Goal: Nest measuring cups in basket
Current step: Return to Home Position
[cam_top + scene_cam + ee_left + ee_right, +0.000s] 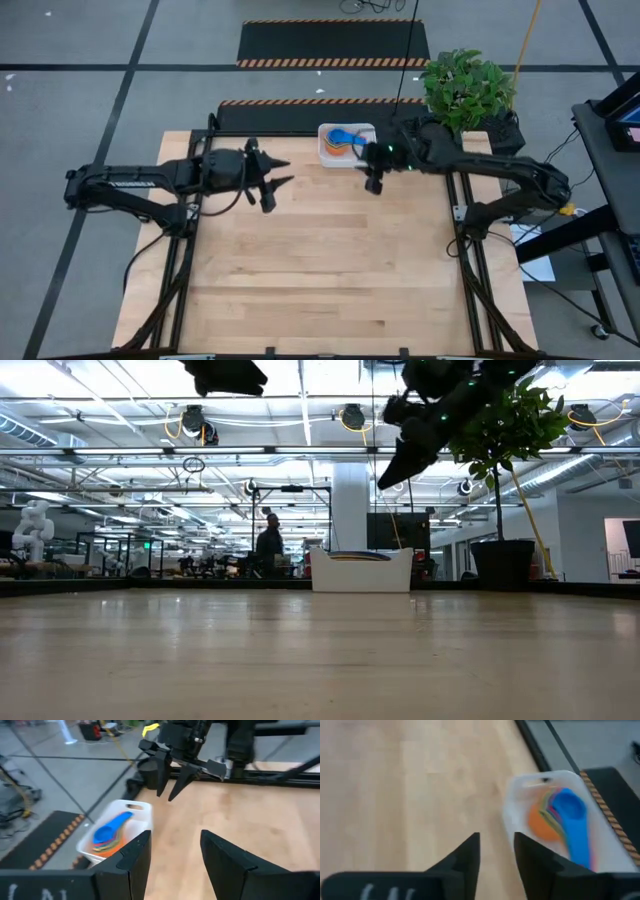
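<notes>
High view: the small white rectangular plastic basket [323, 135] sits at the wooden table's [320, 270] far edge, holding the nested plastic measuring cups [343, 140], blue uppermost. Just near-right of it hangs the right gripper [374, 183], with the left gripper [288, 171] well left and open board nearer. Low view: the right gripper is raised above the basket's rim. Left wrist view: both grippers' jaws stand apart.

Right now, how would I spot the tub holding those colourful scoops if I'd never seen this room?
Find the wooden table, then the leafy potted plant at its far right corner. Beside it along the far edge stands a small white bin holding nested measuring cups, a blue one on top. It is white, unlike the plant's black pot.
</notes>
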`<state>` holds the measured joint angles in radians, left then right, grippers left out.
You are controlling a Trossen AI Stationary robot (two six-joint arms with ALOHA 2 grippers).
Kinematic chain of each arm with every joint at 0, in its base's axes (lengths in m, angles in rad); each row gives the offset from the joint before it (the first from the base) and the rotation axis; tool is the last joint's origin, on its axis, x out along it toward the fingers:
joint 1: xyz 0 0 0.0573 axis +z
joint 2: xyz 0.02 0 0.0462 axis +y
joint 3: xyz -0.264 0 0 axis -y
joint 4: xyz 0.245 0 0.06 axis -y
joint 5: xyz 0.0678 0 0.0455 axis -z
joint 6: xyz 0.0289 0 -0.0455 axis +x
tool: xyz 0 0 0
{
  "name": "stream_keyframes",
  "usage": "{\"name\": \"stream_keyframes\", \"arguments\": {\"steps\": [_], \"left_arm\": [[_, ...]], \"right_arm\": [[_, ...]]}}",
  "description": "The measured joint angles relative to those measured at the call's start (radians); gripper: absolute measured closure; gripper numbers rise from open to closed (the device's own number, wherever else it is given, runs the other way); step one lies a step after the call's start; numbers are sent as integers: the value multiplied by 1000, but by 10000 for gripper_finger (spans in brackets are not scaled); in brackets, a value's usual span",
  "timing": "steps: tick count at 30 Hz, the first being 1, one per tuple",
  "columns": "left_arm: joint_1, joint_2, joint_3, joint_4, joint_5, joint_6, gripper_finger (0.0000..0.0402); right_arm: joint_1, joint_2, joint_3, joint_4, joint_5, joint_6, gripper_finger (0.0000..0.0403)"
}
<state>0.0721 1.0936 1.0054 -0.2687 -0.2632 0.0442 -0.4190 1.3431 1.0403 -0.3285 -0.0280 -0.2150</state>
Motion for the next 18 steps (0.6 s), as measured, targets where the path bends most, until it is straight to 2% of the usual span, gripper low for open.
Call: {"name": "stream_keyframes", "arguments": {"steps": [6, 11, 18], "left_arm": [[-122, 0, 0, -21, -40, -84, 227], [-224, 0, -14, -16, -115, -129, 227], [-337, 1, -75, 69, -130, -130, 227]], "right_arm": [[99, -123, -179, 114, 5, 62, 351], [170, -243, -296, 186, 5, 98, 396], [255, -418, -428, 271, 5, 91, 397]]}}
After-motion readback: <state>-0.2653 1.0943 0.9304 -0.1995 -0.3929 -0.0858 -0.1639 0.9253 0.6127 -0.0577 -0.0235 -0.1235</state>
